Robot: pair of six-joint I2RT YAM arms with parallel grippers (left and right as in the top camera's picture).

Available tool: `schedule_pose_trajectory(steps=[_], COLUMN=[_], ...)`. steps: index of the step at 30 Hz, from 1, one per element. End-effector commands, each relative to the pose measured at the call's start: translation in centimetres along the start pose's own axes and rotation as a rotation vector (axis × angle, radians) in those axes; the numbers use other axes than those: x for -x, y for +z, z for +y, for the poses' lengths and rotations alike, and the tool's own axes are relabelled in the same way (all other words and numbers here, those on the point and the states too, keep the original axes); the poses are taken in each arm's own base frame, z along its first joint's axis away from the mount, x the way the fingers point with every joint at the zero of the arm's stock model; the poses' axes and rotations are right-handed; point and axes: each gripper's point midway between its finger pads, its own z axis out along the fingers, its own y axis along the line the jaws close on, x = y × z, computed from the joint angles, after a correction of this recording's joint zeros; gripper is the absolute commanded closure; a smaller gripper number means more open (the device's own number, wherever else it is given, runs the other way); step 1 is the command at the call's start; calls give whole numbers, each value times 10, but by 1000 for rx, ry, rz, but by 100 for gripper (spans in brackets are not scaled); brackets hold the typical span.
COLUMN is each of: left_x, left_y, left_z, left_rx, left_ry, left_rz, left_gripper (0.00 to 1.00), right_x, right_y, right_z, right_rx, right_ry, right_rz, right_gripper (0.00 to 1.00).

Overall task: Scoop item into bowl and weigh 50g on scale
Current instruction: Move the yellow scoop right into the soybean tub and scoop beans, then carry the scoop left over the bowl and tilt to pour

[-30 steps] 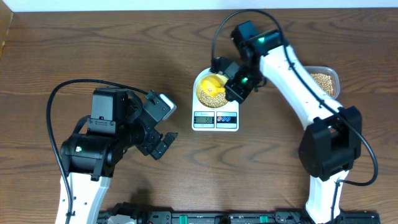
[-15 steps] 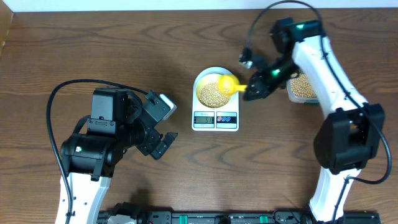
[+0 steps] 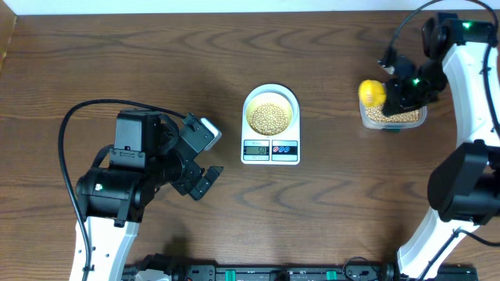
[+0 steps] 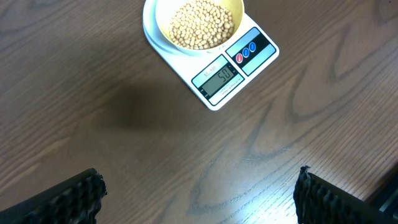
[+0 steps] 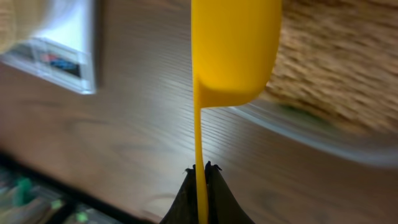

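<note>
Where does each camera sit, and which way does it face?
Overhead: above the wooden table, facing straight down; left arm, right arm, white digital scale, round cream bowl, clear plastic tub.
Left wrist: above the table, looking down at scale and bowl; open jaws at the bottom corners.
Right wrist: looking along the yellow plastic measuring spoon its jaws pinch, near the tub.
Shared: the scale shows in all three.

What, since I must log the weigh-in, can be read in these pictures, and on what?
"50": LCD of the white kitchen scale, left wrist view.
Small print above the LCD: too small to read.
Red and blue buttons: marks too small.
Overhead view: the same "50"; right wrist view: nothing legible.
</note>
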Motion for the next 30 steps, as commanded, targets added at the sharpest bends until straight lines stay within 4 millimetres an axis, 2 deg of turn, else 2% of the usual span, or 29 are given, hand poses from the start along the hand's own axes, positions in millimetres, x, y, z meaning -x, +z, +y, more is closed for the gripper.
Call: schedule_pose_trajectory(steps=[1,4,12,17,22,25,28,30], left_x=[5,5,5,5,5,5,5,5], left_y=[-5,-5,-5,-5,-5,-5,-5,-5], left_z=[3,3,3,3,3,3,3,3], left_rx=[14,14,14,14,14,14,14,14], left_ry=[19,19,19,19,19,19,19,19], left_rz=[-12,-12,-12,-12,-12,-12,-12,-12], left_gripper=[1,1,1,1,1,1,1,1], right_x=[-7,-8,-8,-9,-3,11,29,39], right_y=[-21,-25,-32,-38,-39,-29,-10,-4], right_z=[-35,-49,-61,-67,-62,-43,1,28], right_rx=[-257,-369,-531,-632,-663,-596,-401,-321], right_ry=[109,148,173,171,143,106,-43,-139], right_rz=[7,16,38,57,47,6,-32,-56], right_gripper=[98,98,98,98,98,99,99,99])
